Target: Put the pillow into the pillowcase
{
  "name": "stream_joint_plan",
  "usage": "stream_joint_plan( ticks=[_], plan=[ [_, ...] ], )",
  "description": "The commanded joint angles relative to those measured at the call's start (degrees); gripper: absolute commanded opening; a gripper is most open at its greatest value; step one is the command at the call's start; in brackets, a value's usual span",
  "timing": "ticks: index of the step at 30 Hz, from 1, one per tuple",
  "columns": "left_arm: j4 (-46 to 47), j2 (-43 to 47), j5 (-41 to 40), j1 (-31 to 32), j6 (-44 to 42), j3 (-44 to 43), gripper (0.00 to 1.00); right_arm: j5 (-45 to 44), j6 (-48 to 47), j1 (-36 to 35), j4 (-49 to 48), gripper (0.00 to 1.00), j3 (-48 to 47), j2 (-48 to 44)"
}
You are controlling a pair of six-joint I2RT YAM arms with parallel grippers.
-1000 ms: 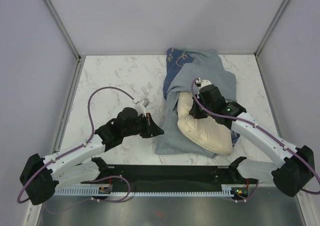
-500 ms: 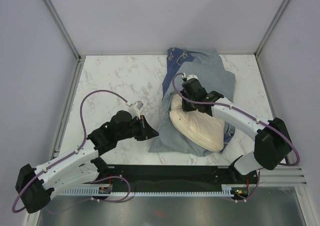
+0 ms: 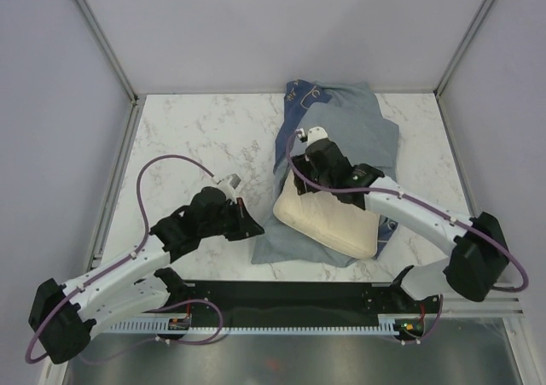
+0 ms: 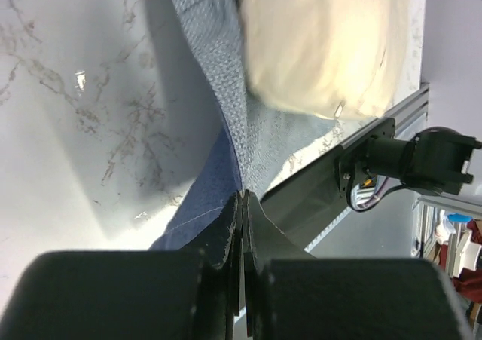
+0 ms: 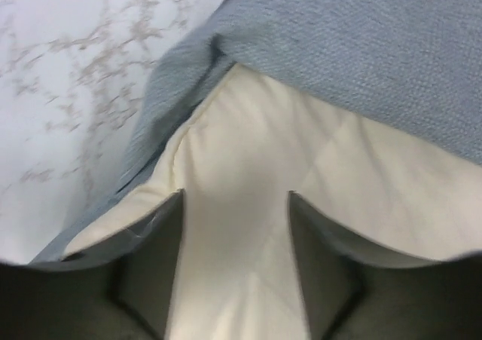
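Entry: robot test cell, laboratory type. Evidence as I see it from my remote station:

- Enclosure: plain grey panel walls [image 3: 281,26] on three sides, joined by aluminium corner posts [image 3: 101,39].
- Work surface: marble-patterned tabletop [image 3: 196,133] fitted inside that frame.
- Equipment: white-and-black left arm [image 3: 124,268] and right arm [image 3: 418,214], both bolted to a black base plate [image 3: 281,295] at the near edge.
- Wiring: slotted cable duct [image 3: 281,326] along the front, with purple cables [image 3: 175,157] looping off each arm.
- Left wrist view: aluminium rail [image 4: 407,105] at the table edge. The clutter beyond it is too blurred for me to identify.
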State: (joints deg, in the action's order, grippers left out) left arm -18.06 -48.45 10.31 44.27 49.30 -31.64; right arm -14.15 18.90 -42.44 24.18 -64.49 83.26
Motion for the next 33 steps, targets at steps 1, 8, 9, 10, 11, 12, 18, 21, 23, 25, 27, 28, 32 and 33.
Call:
stream_joint_plan(
  ticks=[1,8,9,10,11,12,18,21,23,25,27,28,32,33],
  plan=[
    [-0.31,-2.96,5.16,-3.12,-2.97,-1.41,0.02,3.66,-5.87,-1.94,-3.97,0.73,3.30,-8.97],
    [0.05,-3.32,16.04,-15.69,-7.46,-2.55,0.02,-0.06,-9.66,-11.78,-1.25,0.98,9.20,-15.24],
    [-0.47,-3.41,17.02,-17.79,-8.42,-3.33,0.02,-1.74,-9.84,-14.14,-1.16,0.98,10.60,-14.45],
    [-1.09,-3.67,17.55,-18.51,-8.86,-3.86,0.02,-3.50,-9.67,-15.30,-1.16,0.98,10.87,-13.58],
    [-1.44,-4.20,18.43,-18.95,-9.22,-4.39,0.02,-5.51,-9.32,-16.53,-1.07,0.98,11.05,-12.44],
    [-1.62,-4.37,18.78,-19.31,-9.57,-4.83,0.02,-9.10,-9.14,-17.67,-0.98,0.98,10.53,-9.47],
    [-3.29,-6.04,23.17,-25.27,-11.15,-9.57,0.02,-19.32,-9.13,-23.13,-0.37,0.98,7.02,2.84],
    [-3.73,-7.79,26.60,-29.48,-11.77,-11.86,0.02,-19.68,-9.84,-23.22,-0.89,0.98,5.70,7.24],
    [-3.99,-8.85,28.01,-32.04,-11.94,-13.01,0.02,-21.09,-9.93,-23.13,-1.07,0.98,5.08,8.93],
    [-4.43,-11.13,27.23,-35.56,-12.47,-14.76,0.02,-20.75,-9.76,-23.13,-1.25,0.98,4.55,10.51],
    [-4.79,-12.89,26.00,-38.28,-13.08,-16.52,0.02,-19.52,-9.58,-23.22,-1.86,0.96,4.37,10.26],
    [-4.70,-15.16,25.38,-38.90,-13.17,-17.05,0.02,-18.90,-9.58,-23.31,-2.21,0.96,4.46,9.73],
    [-4.87,-22.03,18.09,-40.31,-13.96,-21.00,0.02,-14.60,-9.58,-23.48,-2.48,0.98,4.02,7.44],
    [-4.87,-23.52,17.30,-40.49,-14.31,-22.84,0.02,-13.98,-9.75,-23.57,-2.56,0.98,3.67,6.74]
  ],
)
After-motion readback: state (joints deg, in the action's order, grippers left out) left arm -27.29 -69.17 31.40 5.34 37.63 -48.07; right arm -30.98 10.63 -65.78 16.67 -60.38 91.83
